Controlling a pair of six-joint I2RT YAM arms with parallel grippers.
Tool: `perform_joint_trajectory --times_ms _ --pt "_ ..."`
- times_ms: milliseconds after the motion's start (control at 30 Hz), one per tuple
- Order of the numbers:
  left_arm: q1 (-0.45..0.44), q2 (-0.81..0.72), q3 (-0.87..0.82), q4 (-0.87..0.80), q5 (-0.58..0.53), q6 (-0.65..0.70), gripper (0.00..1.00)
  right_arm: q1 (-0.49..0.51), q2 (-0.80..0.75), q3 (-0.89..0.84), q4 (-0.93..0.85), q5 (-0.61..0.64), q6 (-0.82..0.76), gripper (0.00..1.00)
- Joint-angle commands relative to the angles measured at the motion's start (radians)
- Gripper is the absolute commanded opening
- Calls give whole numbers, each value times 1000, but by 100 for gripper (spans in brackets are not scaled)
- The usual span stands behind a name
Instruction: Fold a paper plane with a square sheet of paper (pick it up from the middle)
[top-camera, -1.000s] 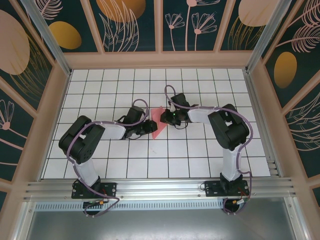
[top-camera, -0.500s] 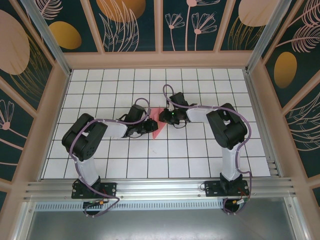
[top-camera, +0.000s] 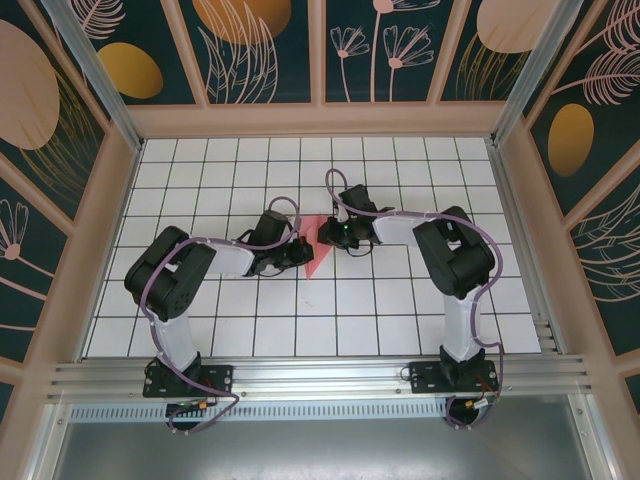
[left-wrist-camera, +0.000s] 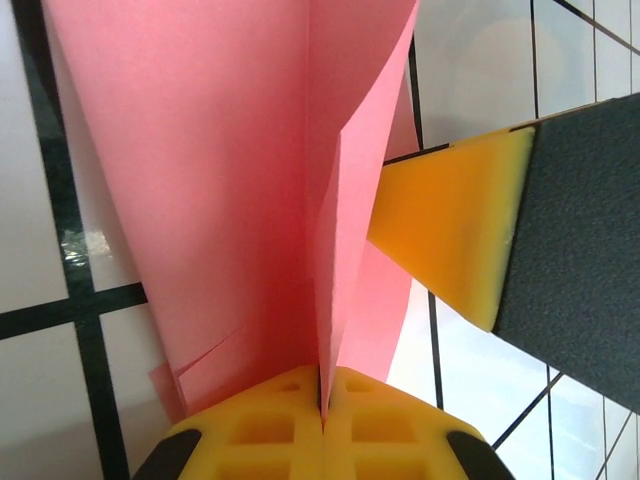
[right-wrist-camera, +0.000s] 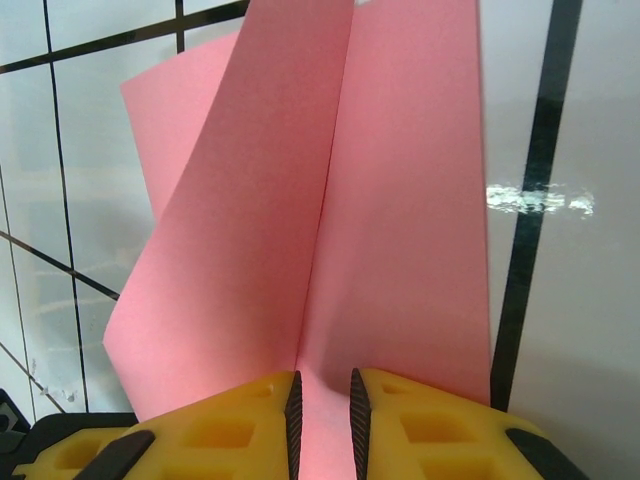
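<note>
At centre frame in the top view, the part-folded sheet of paper (top-camera: 312, 252) sits between the two arms above the worktop (top-camera: 400, 310). Left jaws are closed on its centre ridge; right jaws, part open, straddle a fold from the other side. A sharp crease probably needs both grips aligned and taut, without twist.

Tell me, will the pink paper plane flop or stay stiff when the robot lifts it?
The paper plane looks thin, and its loose flaps curl in the right wrist view, so they would likely droop. The creased ridge pinched by the left gripper stands up, so the middle should hold straighter. Such thin paper is probably light and easy to crumple.
</note>
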Motion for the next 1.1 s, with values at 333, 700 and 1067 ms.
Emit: perform_joint_trajectory --times_ms 333,700,1067 --pt "16 -1 -79 211 143 -90 0 -9 -121 -89 80 -58 -27 25" --pt "22 28 -127 276 143 -150 0 -2 -52 -69 95 -117 -34 27" --pt "26 46 -126 268 139 -166 0 4 -27 -60 130 -184 -39 23"
